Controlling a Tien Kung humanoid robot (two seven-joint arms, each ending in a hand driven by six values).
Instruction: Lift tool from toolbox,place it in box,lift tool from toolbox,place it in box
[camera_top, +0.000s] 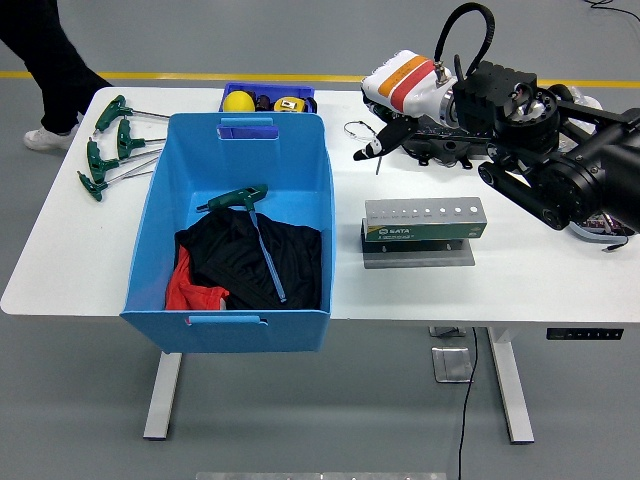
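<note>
Grey metal, the small tool is hanging pinched in the right hand, clear of the toolbox and between it and the blue box. 1 green-handled tool is already lying inside that box, so the 2nd placement looks half done: carrying over and releasing are remaining.
</note>
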